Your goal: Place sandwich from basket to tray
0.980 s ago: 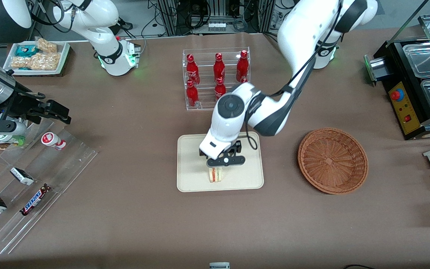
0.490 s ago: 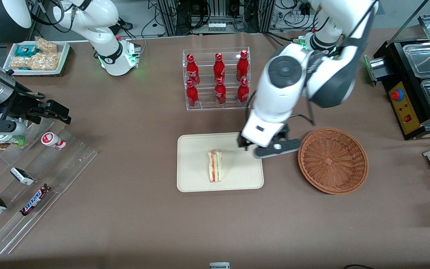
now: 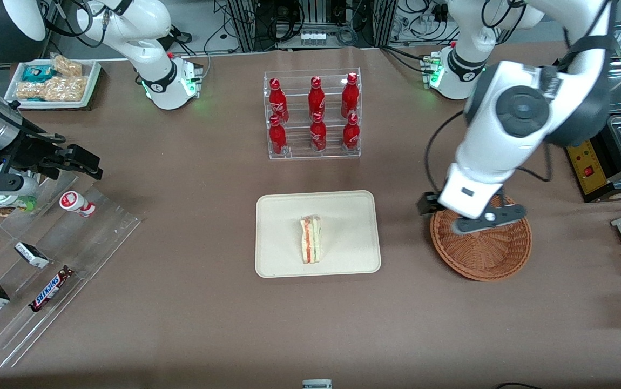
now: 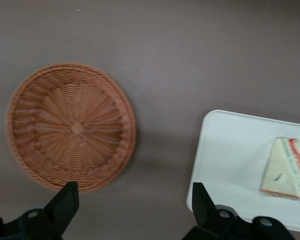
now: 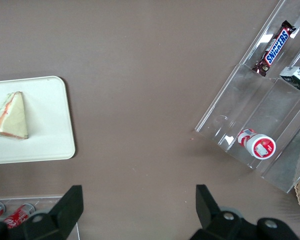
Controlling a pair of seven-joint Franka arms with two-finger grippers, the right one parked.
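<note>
A brown-covered table (image 3: 191, 302) filled nearly the whole front view, with cable bundles and rack frames (image 3: 310, 21) along its edge farthest from the front camera. Taking the cream tray (image 3: 283, 216) at the table's middle as landmark: the working left arm (image 3: 521, 119) reached over the table toward its own end from the tray, and its gripper (image 3: 470, 216) hung above the rim of the woven wicker basket (image 3: 491, 254), hiding part of that rim in the front view. The basket sat on the table well apart from the tray, with nothing visible inside it in the wrist view (image 4: 72, 127). The gripper's fingers (image 4: 65, 202) stood wide apart and held nothing. A black appliance with clear lidded pans (image 3: 613, 119) stood farther toward the working arm's end than the basket. A clear rack of red cola bottles (image 3: 313, 113) stood farther from the front camera than the tray. Toward the parked arm's end lay a clear stepped display shelf (image 3: 51, 270) with a Snickers bar (image 3: 50, 289) and a small red-and-white cup (image 3: 76, 203), and a small white tray of snacks (image 3: 54, 81) farther off. The sandwich (image 3: 310, 247) lay on the tray, near its middle, filling edge up, touched by nothing.
</note>
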